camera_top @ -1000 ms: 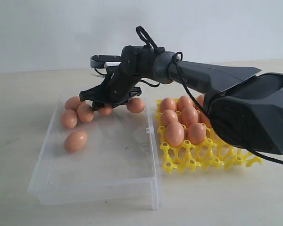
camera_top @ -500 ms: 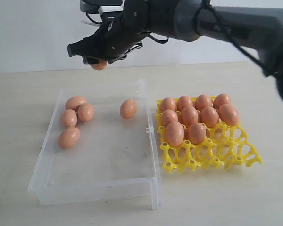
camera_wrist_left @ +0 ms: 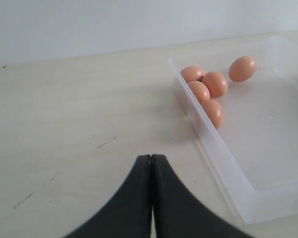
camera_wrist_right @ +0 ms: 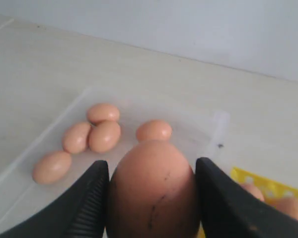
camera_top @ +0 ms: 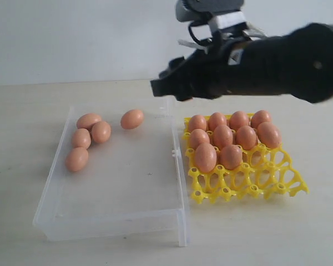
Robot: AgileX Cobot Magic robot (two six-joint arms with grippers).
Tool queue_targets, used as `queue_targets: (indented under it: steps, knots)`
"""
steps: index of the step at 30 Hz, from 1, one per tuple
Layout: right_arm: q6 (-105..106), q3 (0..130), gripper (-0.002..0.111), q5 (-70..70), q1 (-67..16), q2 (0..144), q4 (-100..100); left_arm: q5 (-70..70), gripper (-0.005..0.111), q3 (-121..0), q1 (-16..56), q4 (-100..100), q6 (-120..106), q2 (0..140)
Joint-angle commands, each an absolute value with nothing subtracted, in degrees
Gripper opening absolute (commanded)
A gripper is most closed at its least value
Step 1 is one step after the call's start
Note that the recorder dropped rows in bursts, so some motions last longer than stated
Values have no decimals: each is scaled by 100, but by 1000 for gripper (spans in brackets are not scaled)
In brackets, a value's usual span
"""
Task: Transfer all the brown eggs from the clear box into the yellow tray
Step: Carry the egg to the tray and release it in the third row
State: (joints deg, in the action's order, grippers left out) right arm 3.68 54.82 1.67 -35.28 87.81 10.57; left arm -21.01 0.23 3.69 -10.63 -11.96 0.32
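Slippage is the main worry from where I stand. The right gripper (camera_wrist_right: pixel 151 164) pinches one brown egg (camera_wrist_right: pixel 150 201) by its sides, fingers (camera_wrist_right: pixel 87 203) snug on a smooth rounded shell. It is high up, approx over the clear box (camera_top: pixel 108 224) wall that faces the yellow tray (camera_top: pixel 211 194). If the grip gives, the egg falls onto that wall or onto the ten seated eggs (camera_top: pixel 222 136) just beyond the box, and prob cracks. Second risk, imo: the tray rows level w/ the box's back end are full and the empty cups (camera_top: pixel 266 172) lie level w/ its front end, so coming down too early would knock a seated egg. Inside the box a huddle of four eggs (camera_top: pixel 101 132) sits by the wall away from the tray. A lone egg (camera_top: pixel 132 118) lies apart near the back wall, and w/ nothing to chock it, it may roll. The exterior view hides the carried egg behind the dark gripper body. The right wrist view shows it plainly, incl. a thin dark line on the shell, scratch or crack I can't tell. Only the exterior view shows how full the tray is. The left gripper (camera_wrist_left: pixel 151 157), seen only in the left wrist view, has its fingers pressed together and holds nothing. It is over bare table (camera_wrist_left: pixel 64 124) outside the box, on the side away from the tray.
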Motion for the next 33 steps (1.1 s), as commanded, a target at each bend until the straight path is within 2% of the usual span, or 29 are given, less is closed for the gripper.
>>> queue_targets:
  steps: [1, 10, 33]
  knots:
    - [450, 4589, 0, -262, -3103, 8164, 1046, -2046, 0, 0, 393, -1079, -1198, 0]
    - [239, 3907, 0, -266, -2210, 7886, 1057, -2046, 0, 0, 393, -1079, -1198, 0]
    - [187, 3867, 0, -621, -1857, 9160, 1055, -2046, 0, 0, 393, -1079, -1198, 0]
